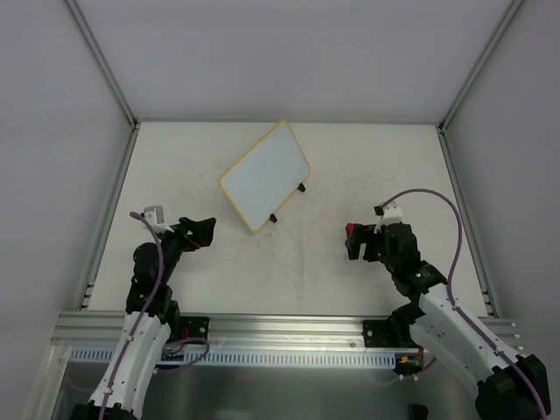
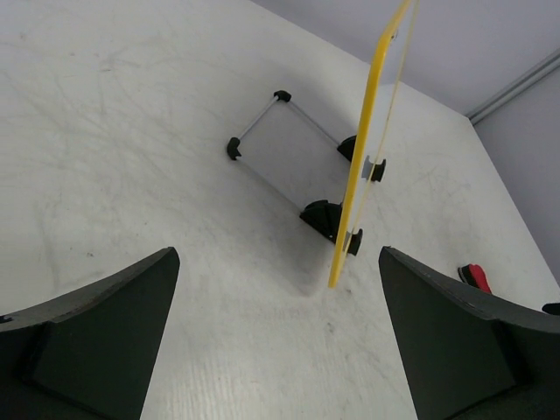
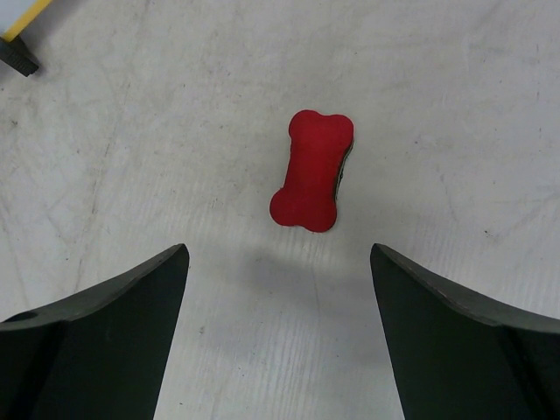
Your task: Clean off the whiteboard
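The whiteboard [image 1: 265, 175] stands tilted on black feet at the table's middle back; its face looks blank, with a yellowish frame. In the left wrist view I see the whiteboard [image 2: 363, 149] edge-on, with its stand behind it. The small red bone-shaped eraser [image 3: 312, 171] lies flat on the table just ahead of my right gripper [image 3: 276, 280], which is open and empty. In the top view the eraser [image 1: 351, 232] peeks out at the right gripper [image 1: 356, 243]. My left gripper [image 1: 203, 231] is open and empty, left of the board's near corner; its open jaws [image 2: 278, 289] face the board's edge.
The white table [image 1: 297, 271] is scuffed. Grey walls and metal rails [image 1: 105, 61] enclose it on the left, right and back. The eraser also shows far right in the left wrist view [image 2: 475, 276]. A board foot [image 3: 17, 57] shows at the right wrist view's top left.
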Robot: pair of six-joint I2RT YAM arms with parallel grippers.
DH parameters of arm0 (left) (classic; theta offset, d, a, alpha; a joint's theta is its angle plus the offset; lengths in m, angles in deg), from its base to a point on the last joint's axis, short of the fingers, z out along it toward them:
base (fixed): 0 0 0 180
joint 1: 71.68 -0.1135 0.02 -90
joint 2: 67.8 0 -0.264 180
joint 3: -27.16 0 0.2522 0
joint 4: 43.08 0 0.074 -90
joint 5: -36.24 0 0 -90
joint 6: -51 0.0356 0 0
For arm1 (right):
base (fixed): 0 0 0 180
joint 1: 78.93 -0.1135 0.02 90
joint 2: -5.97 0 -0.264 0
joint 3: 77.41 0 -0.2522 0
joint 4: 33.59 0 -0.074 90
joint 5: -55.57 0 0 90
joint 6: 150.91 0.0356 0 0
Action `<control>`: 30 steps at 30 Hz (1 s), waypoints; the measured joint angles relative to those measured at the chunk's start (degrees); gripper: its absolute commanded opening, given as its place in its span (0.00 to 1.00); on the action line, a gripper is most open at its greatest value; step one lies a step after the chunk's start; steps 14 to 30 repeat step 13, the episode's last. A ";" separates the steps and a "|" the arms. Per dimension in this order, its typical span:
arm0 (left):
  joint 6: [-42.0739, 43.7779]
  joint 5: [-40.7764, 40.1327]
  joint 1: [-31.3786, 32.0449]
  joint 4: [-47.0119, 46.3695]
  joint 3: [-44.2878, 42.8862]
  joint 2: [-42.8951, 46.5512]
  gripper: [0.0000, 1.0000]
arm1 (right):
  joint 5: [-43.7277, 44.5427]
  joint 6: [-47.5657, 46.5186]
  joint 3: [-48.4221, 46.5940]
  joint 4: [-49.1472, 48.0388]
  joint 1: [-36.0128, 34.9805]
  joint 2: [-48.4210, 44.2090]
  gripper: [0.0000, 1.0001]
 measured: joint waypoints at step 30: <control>1.95 -1.27 0.02 2.82 1.03 0.52 0.99 | -1.44 -0.02 1.62 -5.64 0.00 0.83 0.90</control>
